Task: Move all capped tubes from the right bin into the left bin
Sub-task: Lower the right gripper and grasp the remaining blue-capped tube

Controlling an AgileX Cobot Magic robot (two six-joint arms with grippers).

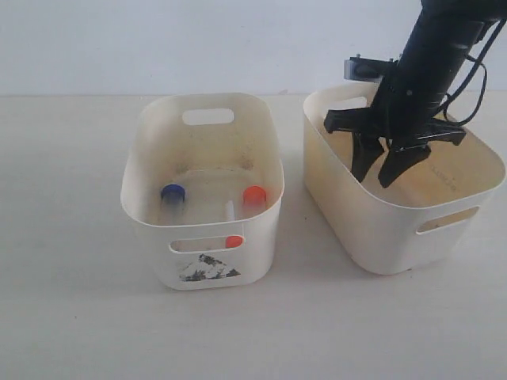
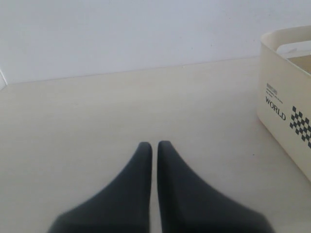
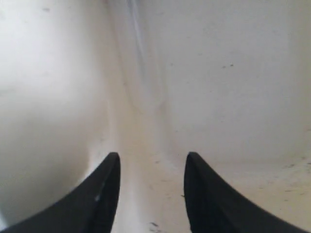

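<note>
The left bin (image 1: 150, 210), whitish with a torn black-and-white sticker, holds three capped tubes: a blue-capped tube (image 1: 173, 192), an orange-capped tube (image 1: 254, 195), and another orange cap (image 1: 234, 241) showing through the front handle slot. The right bin (image 1: 380, 237) is cream and stickerless. My right gripper (image 1: 373, 180) reaches down inside it, open. In the right wrist view the right gripper (image 3: 150, 158) has only the bin's wall and speckled floor between its fingers. No tube shows in the right bin, and its front wall hides part of the floor. My left gripper (image 2: 154, 144) is shut over bare table.
The left wrist view shows a cream bin wall (image 2: 284, 92) with a black "WORLD" print and checker pattern, off to one side of the shut fingers. The two bins stand side by side with a narrow gap between them. A pale wall rises behind the table.
</note>
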